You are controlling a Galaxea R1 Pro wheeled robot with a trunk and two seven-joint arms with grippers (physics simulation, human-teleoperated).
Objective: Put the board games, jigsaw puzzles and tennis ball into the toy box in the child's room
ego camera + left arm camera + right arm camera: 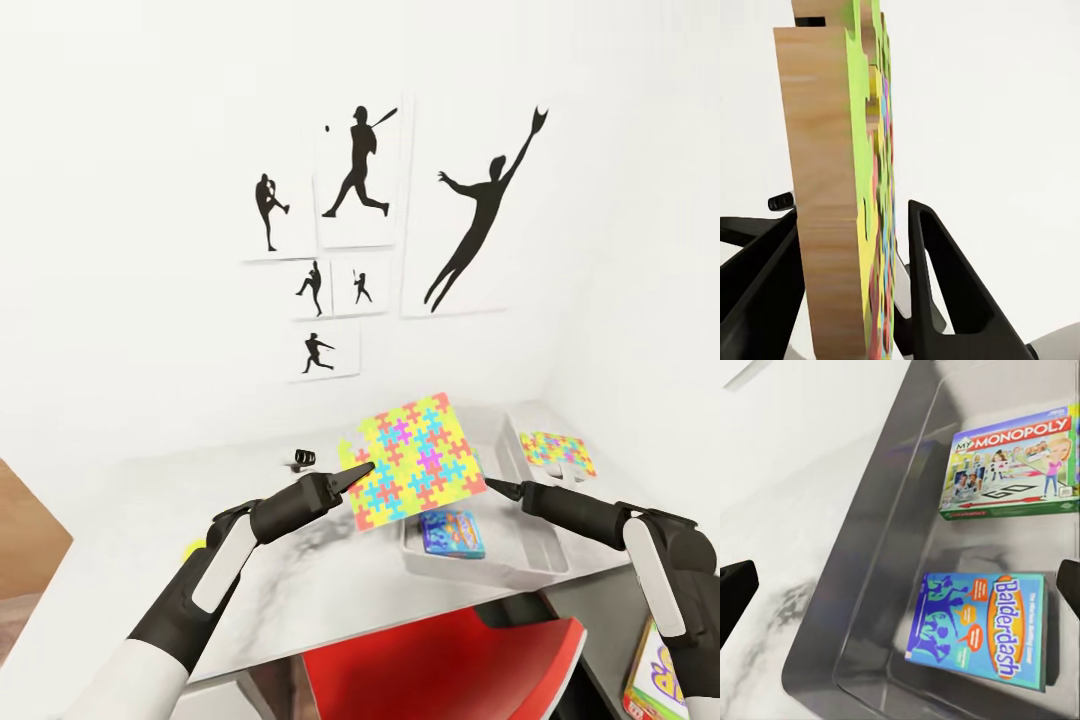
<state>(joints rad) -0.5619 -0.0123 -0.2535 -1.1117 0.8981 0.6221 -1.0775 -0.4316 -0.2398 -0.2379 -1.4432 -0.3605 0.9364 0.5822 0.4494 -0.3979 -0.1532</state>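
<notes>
My left gripper [352, 480] is shut on the edge of a multicoloured jigsaw puzzle [412, 460], holding it tilted in the air over the near end of the grey toy box [545, 560]. In the left wrist view the puzzle's wooden back [825, 187] stands between the fingers [945, 292]. My right gripper [495, 487] hangs open above the box. Inside lie a blue Balderdash game [982, 630] [452, 533] and a Monopoly game [1009, 465]. A second jigsaw puzzle [558, 452] lies by the box's far right end. The tennis ball [192, 548] peeks out behind my left arm.
The white marbled table [300, 590] meets the wall with baseball silhouettes. A small black object [303, 458] sits near the wall. A red chair [450, 670] stands under the table's front edge. A yellow and purple box [655, 680] shows at the lower right.
</notes>
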